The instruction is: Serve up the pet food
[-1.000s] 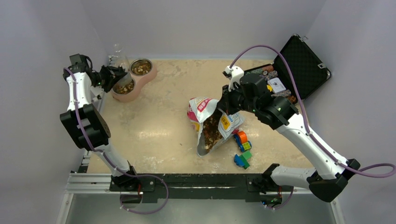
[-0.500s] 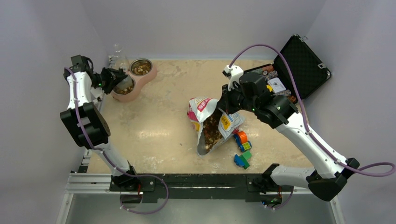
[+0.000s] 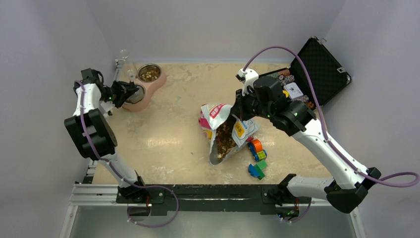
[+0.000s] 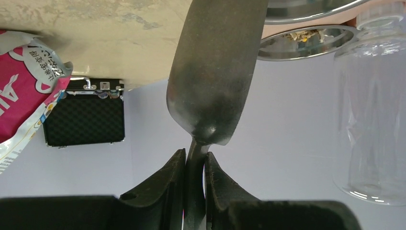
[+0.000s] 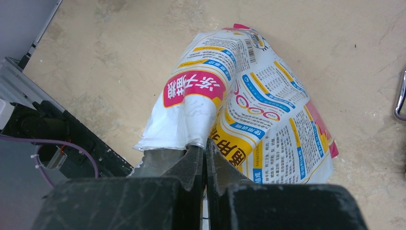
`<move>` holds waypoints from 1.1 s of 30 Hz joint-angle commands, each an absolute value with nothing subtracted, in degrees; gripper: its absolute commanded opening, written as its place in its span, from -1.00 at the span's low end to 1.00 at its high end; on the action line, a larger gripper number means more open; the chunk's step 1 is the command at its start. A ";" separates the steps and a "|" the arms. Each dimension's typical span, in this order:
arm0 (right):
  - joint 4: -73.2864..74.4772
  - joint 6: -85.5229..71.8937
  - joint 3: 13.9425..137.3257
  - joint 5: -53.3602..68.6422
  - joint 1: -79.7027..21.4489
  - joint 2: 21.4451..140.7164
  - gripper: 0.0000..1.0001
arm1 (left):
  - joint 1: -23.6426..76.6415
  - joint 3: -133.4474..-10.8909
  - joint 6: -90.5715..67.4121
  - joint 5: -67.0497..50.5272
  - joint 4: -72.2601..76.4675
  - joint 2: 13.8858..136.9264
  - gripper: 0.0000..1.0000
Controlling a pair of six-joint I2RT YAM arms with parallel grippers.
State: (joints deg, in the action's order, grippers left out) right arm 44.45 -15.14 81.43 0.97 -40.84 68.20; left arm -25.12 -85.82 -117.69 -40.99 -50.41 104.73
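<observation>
My left gripper (image 3: 120,92) is shut on the handle of a dark metal spoon (image 4: 215,76), whose back faces the wrist camera; it sits at the near steel bowl (image 3: 134,94) of a pink double feeder (image 3: 157,82). The far bowl (image 3: 149,72) holds brown kibble. My right gripper (image 3: 236,110) is shut on the rim of the open pet food bag (image 3: 223,131), white, yellow and red, with kibble (image 3: 224,141) visible inside. In the right wrist view the fingers (image 5: 194,163) pinch the bag's edge (image 5: 191,110).
A clear glass flask (image 3: 125,58) stands behind the feeder, also in the left wrist view (image 4: 373,105). Toy blocks (image 3: 257,158) lie in front of the bag. An open black case (image 3: 317,67) of poker chips sits at the back right.
My left arm has lowered the spoon a little at the near bowl. The right arm and the bag have stayed still.
</observation>
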 commanded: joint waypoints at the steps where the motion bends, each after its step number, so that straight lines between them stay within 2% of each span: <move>1: 40.25 -14.43 86.22 -1.35 -40.68 66.18 -1.00 | -25.49 -90.35 -115.62 -43.32 -53.90 102.58 -1.00; 7: 39.99 -14.84 86.22 -0.42 -40.63 66.44 -1.00 | -25.45 -108.54 -104.77 -40.55 -66.39 105.74 -1.00; 13: 40.60 -14.94 85.99 -0.51 -40.68 66.11 -1.00 | -24.24 -104.30 -91.46 -35.73 -70.33 100.52 -1.00; 19: 41.13 -14.59 84.83 -0.66 -40.62 65.52 -1.00 | -15.46 -90.45 -64.16 -31.77 -60.06 90.31 -1.00; 24: 41.54 -14.24 84.98 -0.26 -40.64 65.86 -1.00 | -7.29 -73.05 -44.32 -32.41 -55.29 84.09 -1.00; 28: 42.08 -14.16 85.47 -0.26 -40.63 66.09 -1.00 | -7.23 -55.29 -38.60 -28.86 -49.17 73.99 -1.00; 33: 42.65 -14.23 83.95 -0.20 -40.67 65.43 -1.00 | -7.48 -40.37 -41.19 -22.84 -44.36 57.34 -1.00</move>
State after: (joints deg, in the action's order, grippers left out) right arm 45.41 -15.07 81.65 1.04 -40.86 68.20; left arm -7.07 -46.63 -44.16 -27.81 -51.86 68.93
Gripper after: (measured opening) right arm 0.009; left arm 0.219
